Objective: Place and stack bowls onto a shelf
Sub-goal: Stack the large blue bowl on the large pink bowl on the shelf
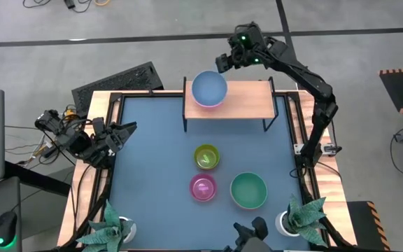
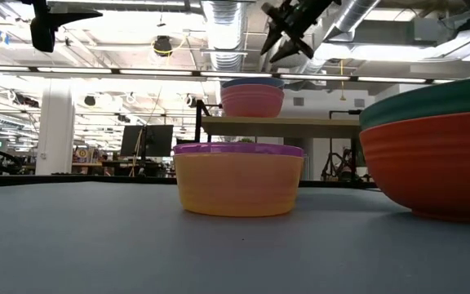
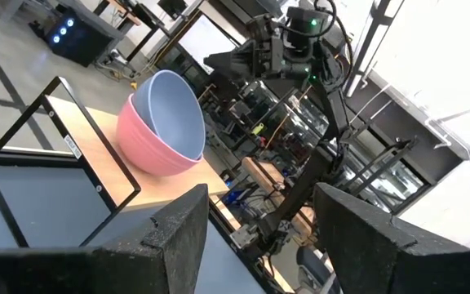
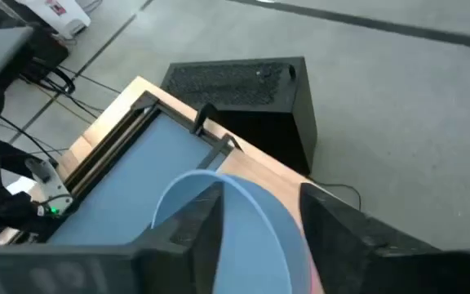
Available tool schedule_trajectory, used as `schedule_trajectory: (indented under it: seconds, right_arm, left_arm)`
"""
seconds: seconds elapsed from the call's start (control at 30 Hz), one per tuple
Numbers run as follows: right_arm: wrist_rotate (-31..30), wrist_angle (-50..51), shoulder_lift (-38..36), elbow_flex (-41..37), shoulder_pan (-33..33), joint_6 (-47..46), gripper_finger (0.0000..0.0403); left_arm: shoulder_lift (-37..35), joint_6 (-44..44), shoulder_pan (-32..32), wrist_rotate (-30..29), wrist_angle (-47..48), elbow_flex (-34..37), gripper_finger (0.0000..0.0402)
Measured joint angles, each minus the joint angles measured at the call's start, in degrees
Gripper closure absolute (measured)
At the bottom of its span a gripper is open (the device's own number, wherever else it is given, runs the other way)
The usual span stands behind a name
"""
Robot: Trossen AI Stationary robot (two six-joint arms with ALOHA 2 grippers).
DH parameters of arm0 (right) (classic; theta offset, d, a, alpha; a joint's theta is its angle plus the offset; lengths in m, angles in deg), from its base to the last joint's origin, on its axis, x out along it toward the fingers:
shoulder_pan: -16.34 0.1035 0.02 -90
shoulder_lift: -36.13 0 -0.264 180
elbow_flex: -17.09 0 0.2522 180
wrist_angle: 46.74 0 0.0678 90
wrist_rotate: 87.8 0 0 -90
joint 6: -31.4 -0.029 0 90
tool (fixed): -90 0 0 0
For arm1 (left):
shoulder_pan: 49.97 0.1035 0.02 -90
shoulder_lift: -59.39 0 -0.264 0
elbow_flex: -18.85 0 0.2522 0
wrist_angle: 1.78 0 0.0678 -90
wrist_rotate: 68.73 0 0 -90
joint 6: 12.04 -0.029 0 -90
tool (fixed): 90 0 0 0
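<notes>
- Shelf (image 1: 247, 99) stands at the far edge of the blue counter (image 1: 152, 154). On its wooden top, toward the left end, sits a pink bowl (image 3: 149, 147) with a light blue bowl (image 1: 209, 89) nested inside it — a stack of two, upright and seated evenly in the low view.
- Right end effector (image 1: 222, 63) hangs above and just beyond the stacked bowls, clear of the rim. Fingers spread, nothing between them; in its own wrist view the blue rim lies below the two open fingers, not touching.
- Left end effector (image 1: 121, 133) waits over the left edge of the counter, well apart from every bowl. Fingers parted and empty in the left wrist view.
- Not yet on the shelf, all on the counter: yellow-green bowl (image 1: 206, 156) near the middle, magenta bowl (image 1: 203, 187) just beside it toward the near edge, nested in a yellow one, green bowl (image 1: 248, 190) to the right of the magenta one, nested in a red one.
- Two white plant pots (image 1: 285, 222) at the near corners — not part of the job.
- Judgement: two of at least seven bowls placed; at least five remain. Next bowl most likely goes onto the stack or beside it on the free right half of the board.
</notes>
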Motion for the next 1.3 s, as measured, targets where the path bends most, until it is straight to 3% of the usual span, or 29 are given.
schedule_trajectory:
  seconds: [0.13,0.3,0.57,1.3]
  right_arm:
    - [-0.97,-0.45,0.8,-1.09,0.15,0.31,0.0297]
    - [-10.84,-4.86,0.69,-4.27,2.57,1.61,0.0383]
    - [-23.13,-7.97,0.67,-6.05,6.03,5.11,0.0378]
    - [-24.51,-16.04,0.69,-15.12,7.06,6.64,0.0379]
  left_arm:
    - [0.0,0.05,0.01,-1.17,1.07,0.0,0.0193]
    - [-0.02,0.41,0.01,-2.15,1.17,0.0,0.0193]
    - [-0.01,0.81,0.0,-2.16,1.17,0.0,0.0193]
    - [0.0,4.95,0.02,-2.59,5.54,0.0,0.0193]
